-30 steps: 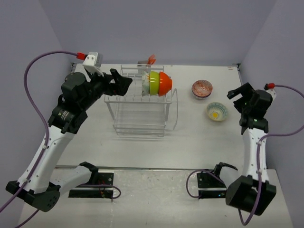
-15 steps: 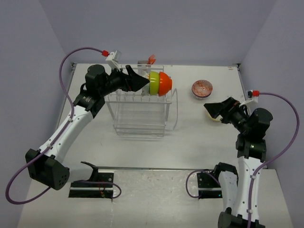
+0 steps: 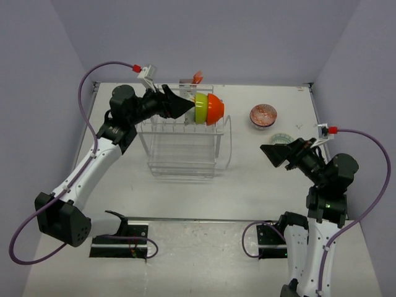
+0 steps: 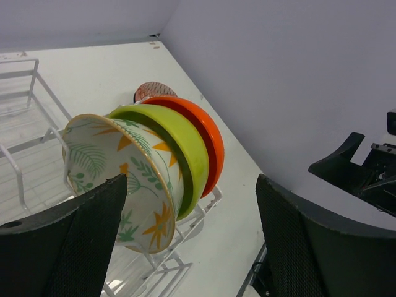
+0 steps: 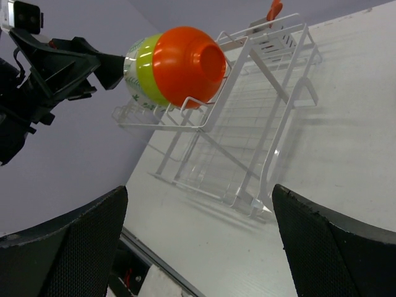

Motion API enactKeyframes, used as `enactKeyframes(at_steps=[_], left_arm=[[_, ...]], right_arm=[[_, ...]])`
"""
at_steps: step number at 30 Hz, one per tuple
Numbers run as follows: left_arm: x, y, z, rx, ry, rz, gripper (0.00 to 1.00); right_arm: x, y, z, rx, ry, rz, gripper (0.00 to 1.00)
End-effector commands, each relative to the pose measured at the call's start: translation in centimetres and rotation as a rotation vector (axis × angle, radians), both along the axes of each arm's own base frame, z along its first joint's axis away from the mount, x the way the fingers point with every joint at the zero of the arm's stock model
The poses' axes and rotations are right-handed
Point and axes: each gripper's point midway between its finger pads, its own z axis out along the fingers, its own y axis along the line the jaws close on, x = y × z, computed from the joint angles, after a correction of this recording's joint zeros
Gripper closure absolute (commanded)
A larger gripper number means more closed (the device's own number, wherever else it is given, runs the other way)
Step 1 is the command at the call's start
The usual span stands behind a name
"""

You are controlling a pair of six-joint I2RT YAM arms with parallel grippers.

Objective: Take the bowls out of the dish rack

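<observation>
One bowl (image 3: 282, 137) (mostly hidden) behind right gripper (image 3: 268, 155).

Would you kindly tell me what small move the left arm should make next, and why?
Probably ease the left pincer forward until its open fingers straddle the rim of the floral bowl. That bowl is the nearest of three nested on the dish rack, ahead of the green bowl and orange bowl, and nothing grips it yet.

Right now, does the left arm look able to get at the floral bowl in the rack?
Probably yes. The left end effector is open at the floral bowl, the nearest of the stack on the dish rack, with nothing between; the lime green bowl sits behind it.
</observation>
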Motion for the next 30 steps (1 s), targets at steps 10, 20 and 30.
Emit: enactKeyframes(at_steps=[10, 20, 30], left_arm=[[1.3, -0.9, -0.9, -0.038, 0.006, -0.045, 0.42], [1.2, -1.3, -1.3, -0.08, 0.013, -0.092, 0.78], [0.9, -1.3, -0.5, -0.091, -0.004, -0.105, 1.0]], right_arm=[[-2.6, 1.2, 3.0, -0.025, -0.099, 0.048, 0.01], [-2.6, 1.3, 2.9, -0.027, -0.105, 0.063, 0.01], [-2.8, 1.6, 3.2, -0.028, -0.112, 0.082, 0.01]])
